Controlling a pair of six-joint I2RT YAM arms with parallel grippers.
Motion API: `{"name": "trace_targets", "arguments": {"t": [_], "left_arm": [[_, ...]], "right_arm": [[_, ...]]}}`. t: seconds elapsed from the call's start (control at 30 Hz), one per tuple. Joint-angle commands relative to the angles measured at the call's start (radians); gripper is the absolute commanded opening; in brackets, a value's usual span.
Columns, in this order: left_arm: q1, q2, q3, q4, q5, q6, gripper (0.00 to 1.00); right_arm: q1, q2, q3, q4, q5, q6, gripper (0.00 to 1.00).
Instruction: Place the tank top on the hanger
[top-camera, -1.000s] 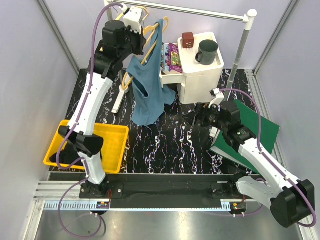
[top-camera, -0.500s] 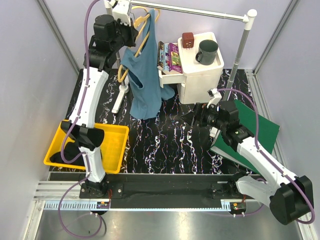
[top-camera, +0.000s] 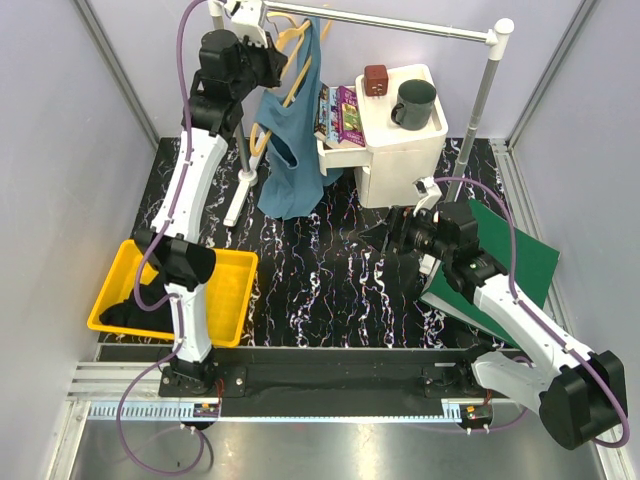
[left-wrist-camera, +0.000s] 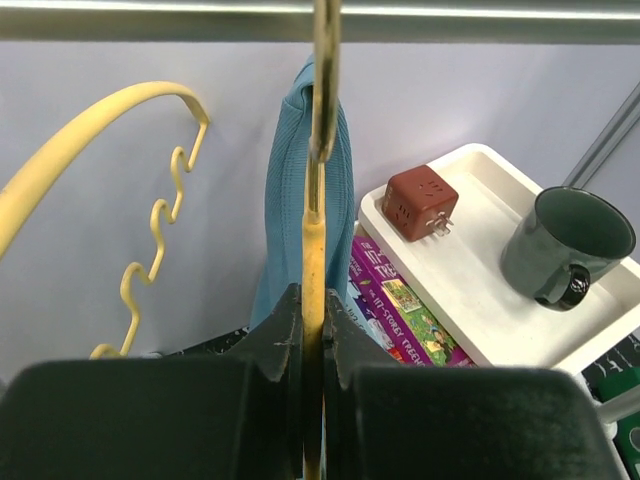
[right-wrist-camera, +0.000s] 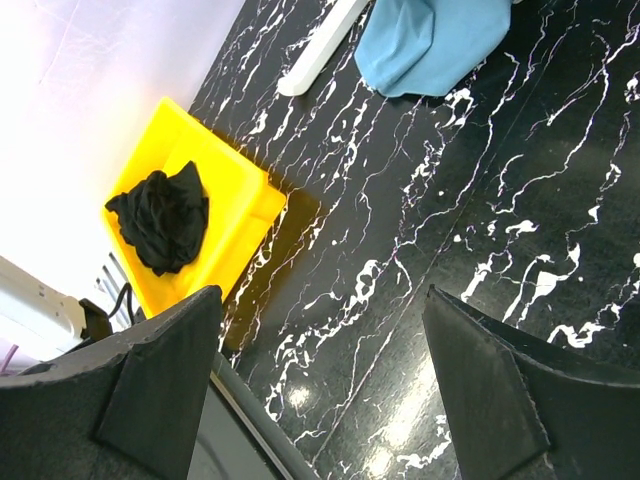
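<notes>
From above: my left gripper (top-camera: 275, 60) is raised to the left end of the clothes rail (top-camera: 400, 22), its jaws closed on the orange-yellow hanger (top-camera: 297, 85) just below the bar. The teal tank top (top-camera: 295, 150) hangs off that hanger, straight down under the rail and just right of my left gripper, with one strap up by the bar. My right gripper (top-camera: 405, 235) sits low over the black marbled table (top-camera: 330, 280), well forward of the rail and well apart from the tank top

Left wrist camera: my two fingers (left-wrist-camera: 270, 340) pinch the hanger's thin edge between them, and its hook runs up across the rail at the top of the view; whether it has caught the bar I cannot tell. The tank top drapes just behind the hanger, beneath the rail. A paler wavy hanger (left-wrist-camera: 100, 130) arcs to the left, and a dark mug (left-wrist-camera: 565, 245) and a brown cube (left-wrist-camera: 420, 203) stand to the right

Right wrist camera: my right fingers (right-wrist-camera: 160, 380) stand spread wide with nothing between them, only bare table. The tank top's hem lies far ahead beside the rail's white foot (right-wrist-camera: 320, 45); nearer, to the left, a yellow tray (right-wrist-camera: 240, 190) holds a black cloth (right-wrist-camera: 160, 215)
</notes>
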Motion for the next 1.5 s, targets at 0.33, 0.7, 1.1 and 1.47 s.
{"name": "trace_targets", "arguments": {"t": [0.33, 0.7, 1.1, 1.47], "left_arm": [[0.04, 0.037, 0.062, 0.168, 0.057, -0.074, 0.0], [0.04, 0.003, 0.008, 0.159, 0.083, -0.057, 0.12], [0.027, -0.271, -0.28, 0.323, 0.085, -0.087, 0.99], [-0.107, -0.773, -0.954, 0.518, -0.17, 0.056, 0.99]], "right_arm": [[-0.005, 0.0, -0.012, 0.078, -0.044, 0.02, 0.89], [-0.004, 0.005, -0.014, 0.082, -0.05, 0.018, 0.89], [-0.005, 0.002, -0.012, 0.069, -0.045, -0.005, 0.89], [-0.005, -0.017, -0.004, 0.004, 0.036, -0.068, 0.9]]}}
